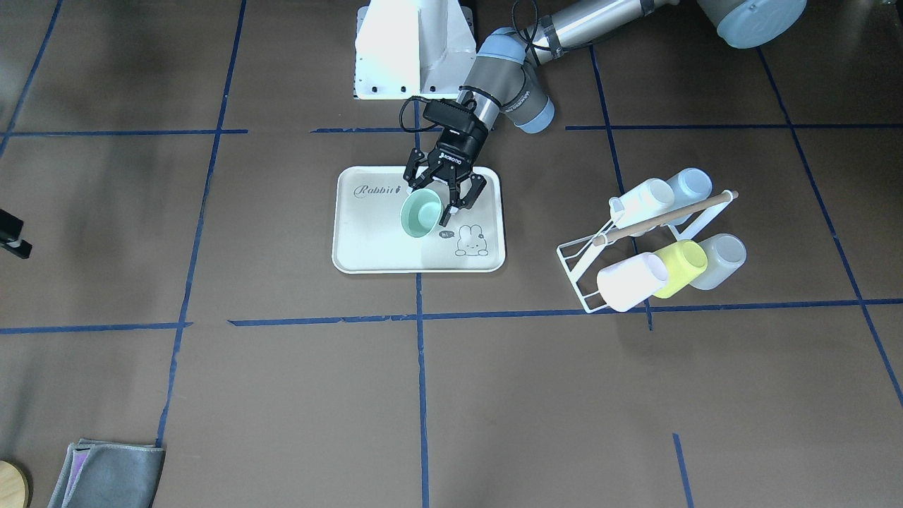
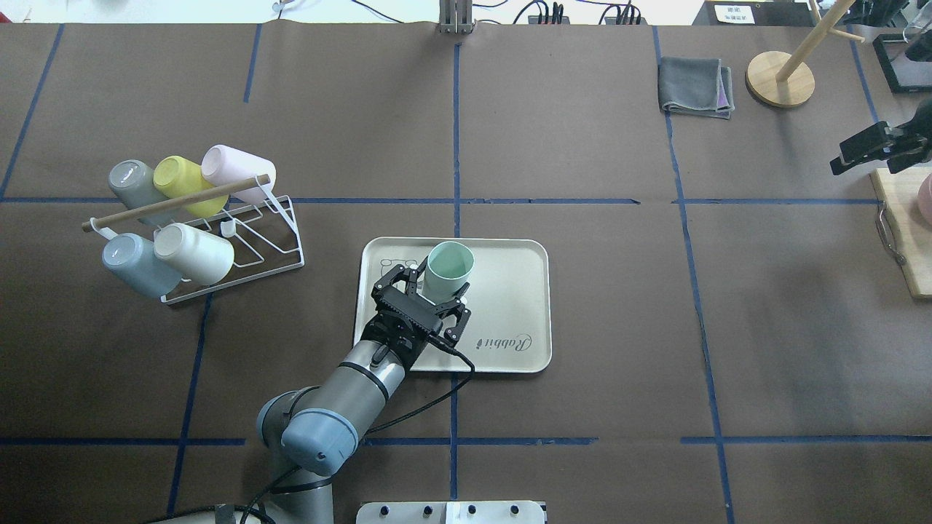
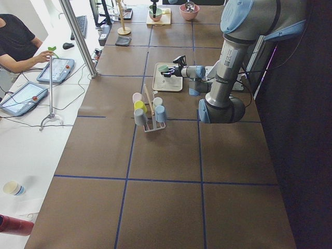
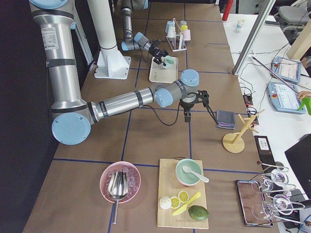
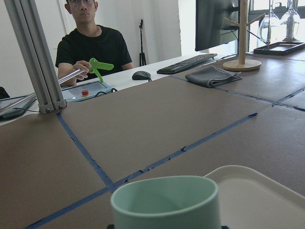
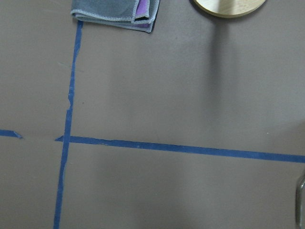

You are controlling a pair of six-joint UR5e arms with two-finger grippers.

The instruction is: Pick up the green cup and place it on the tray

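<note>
The green cup (image 2: 447,271) is held tilted over the middle of the cream "Rabbit" tray (image 2: 510,291). My left gripper (image 2: 435,290) reaches over the tray's near edge, with a finger on each side of the cup's upper wall, shut on it. In the front view the cup (image 1: 421,214) is by the bunny drawing on the tray (image 1: 367,240), with the gripper (image 1: 437,194) around it. In the left wrist view the cup's rim (image 5: 166,199) fills the bottom centre. My right gripper (image 2: 870,156) hangs open and empty over the far right of the table.
A white wire rack (image 2: 240,247) with several cups, among them a yellow-green one (image 2: 182,182) and a pale blue one (image 2: 135,263), stands left of the tray. A folded grey cloth (image 2: 695,87), a wooden stand (image 2: 780,78) and a cutting board (image 2: 906,233) are at the right.
</note>
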